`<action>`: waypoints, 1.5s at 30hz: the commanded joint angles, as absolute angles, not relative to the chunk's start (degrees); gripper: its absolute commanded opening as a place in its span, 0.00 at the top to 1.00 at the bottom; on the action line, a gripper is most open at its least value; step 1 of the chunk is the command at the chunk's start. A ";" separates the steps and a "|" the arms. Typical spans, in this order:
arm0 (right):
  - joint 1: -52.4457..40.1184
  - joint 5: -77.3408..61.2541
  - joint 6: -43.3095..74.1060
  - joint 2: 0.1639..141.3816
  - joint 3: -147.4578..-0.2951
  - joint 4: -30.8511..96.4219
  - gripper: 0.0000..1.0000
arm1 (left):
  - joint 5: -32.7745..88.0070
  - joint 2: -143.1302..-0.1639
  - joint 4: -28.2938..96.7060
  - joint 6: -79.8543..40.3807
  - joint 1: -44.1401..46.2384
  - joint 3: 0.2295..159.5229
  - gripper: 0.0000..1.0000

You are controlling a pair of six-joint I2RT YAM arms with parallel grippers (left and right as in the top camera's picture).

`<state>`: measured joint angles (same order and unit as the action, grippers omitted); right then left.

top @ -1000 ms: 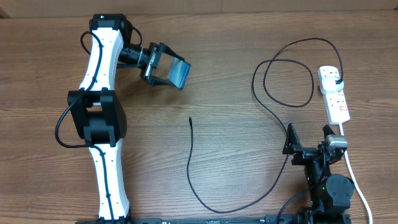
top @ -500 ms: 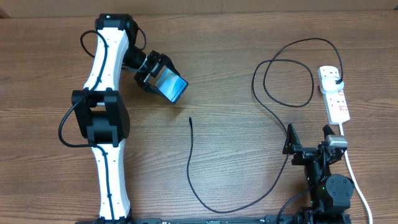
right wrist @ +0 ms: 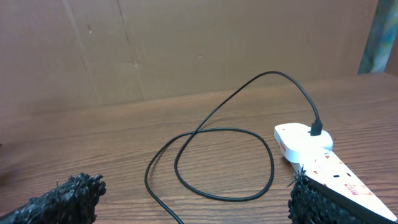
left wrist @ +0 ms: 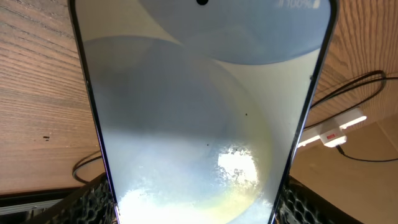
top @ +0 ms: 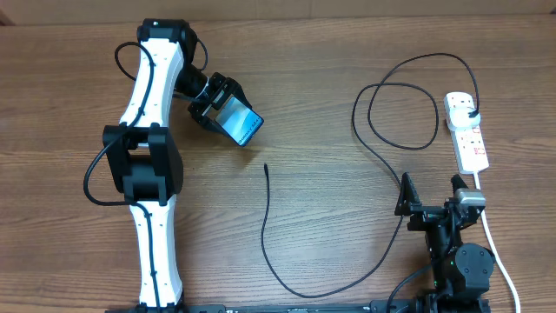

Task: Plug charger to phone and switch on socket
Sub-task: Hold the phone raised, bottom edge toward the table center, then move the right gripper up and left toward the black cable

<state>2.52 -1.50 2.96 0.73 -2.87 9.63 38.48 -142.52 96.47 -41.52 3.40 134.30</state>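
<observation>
My left gripper (top: 224, 111) is shut on the phone (top: 241, 126) and holds it tilted above the table at the upper left, with its blue screen up. The screen fills the left wrist view (left wrist: 205, 112), between the fingers (left wrist: 196, 214). The charger cable (top: 269, 235) lies on the table with its free tip (top: 266, 166) below the phone. It loops right to the black plug (top: 470, 109), seated in the white socket strip (top: 469, 139). My right gripper (top: 430, 187) is open and empty, with the strip (right wrist: 311, 140) and cable loop (right wrist: 224, 134) ahead of it.
The strip's white cord (top: 491, 235) runs down past my right arm at the right edge. A cardboard wall (right wrist: 186, 43) stands behind the table. The strip also shows far off in the left wrist view (left wrist: 333, 130).
My left gripper has carried the phone a little down and turned it so the screen faces up more. The right arm, cable and strip have not moved.
</observation>
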 commanded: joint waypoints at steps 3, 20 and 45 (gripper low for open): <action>2.20 -4.27 3.16 0.23 -2.52 8.73 0.00 | 39.00 -142.71 96.77 -40.27 3.79 136.03 0.96; 2.33 -9.74 10.46 0.64 -7.79 9.10 0.00 | 40.10 -142.71 96.84 -40.27 3.79 136.03 0.95; 2.31 -16.80 13.89 50.57 -50.26 34.17 0.00 | 40.51 -142.71 96.62 -40.32 3.79 136.03 0.96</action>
